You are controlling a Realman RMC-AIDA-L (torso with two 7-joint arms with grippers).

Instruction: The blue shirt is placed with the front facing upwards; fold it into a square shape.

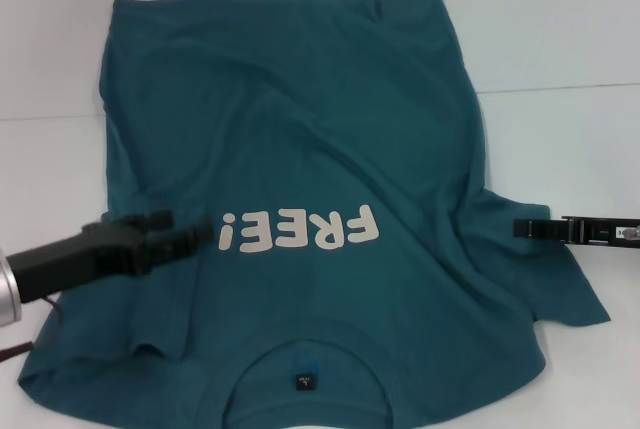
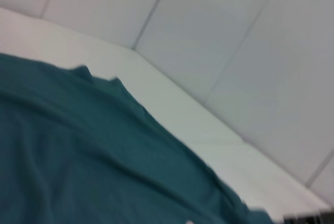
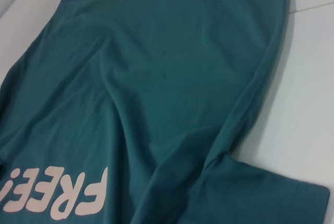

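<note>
blue shirt [image 1: 330, 139], front up, rumpled

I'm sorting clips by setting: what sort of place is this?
Probably a lab or test workspace, not a home: a plain white table holds only the blue shirt, with the left gripper over it, the right gripper at its sleeve, and pale wall panels behind.

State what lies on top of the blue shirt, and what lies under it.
Over the blue shirt hangs the left pincer, beside the "FREE!" lettering; contact cannot be judged. The right pincer is at its sleeve edge. Underneath shows only the white table; anything beneath the cloth is hidden.
</note>
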